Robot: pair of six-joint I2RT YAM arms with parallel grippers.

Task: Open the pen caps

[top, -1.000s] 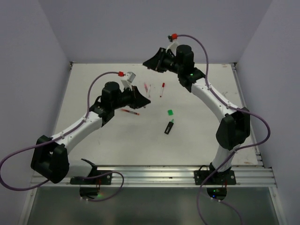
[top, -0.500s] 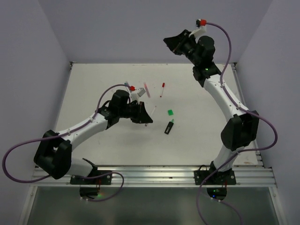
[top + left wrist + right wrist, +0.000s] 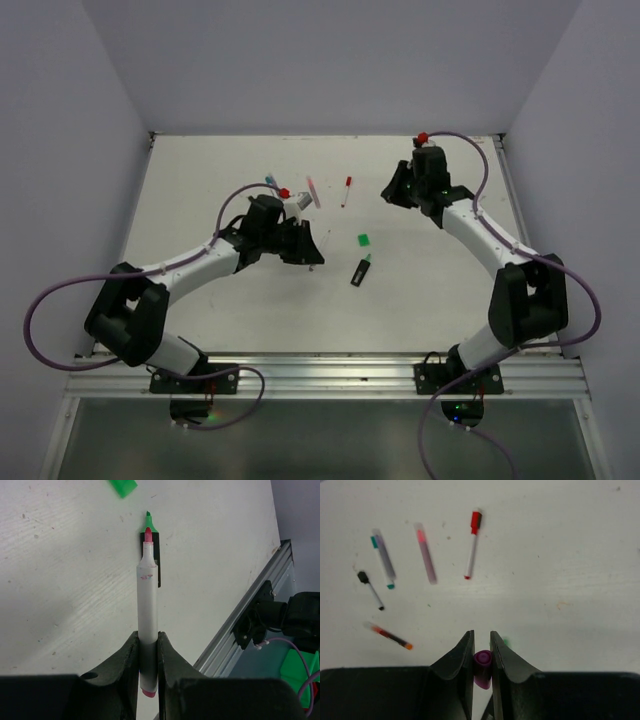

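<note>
Clamped bare-tipped whitish pen (image 3: pixel 148 595) in left gripper (image 3: pixel 148 640), magenta cap (image 3: pixel 482 667) in right gripper (image 3: pixel 481 635); probably needed both set down before red-capped pen (image 3: pixel 472 542) ahead.

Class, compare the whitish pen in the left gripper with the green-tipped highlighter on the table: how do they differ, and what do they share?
The whitish pen is long and thin with a pinkish-red tip; the highlighter is stubby and black with a green tip. The pen is clamped in the left gripper; the highlighter lies free on the table. Both show bare tips, with no cap on.
</note>
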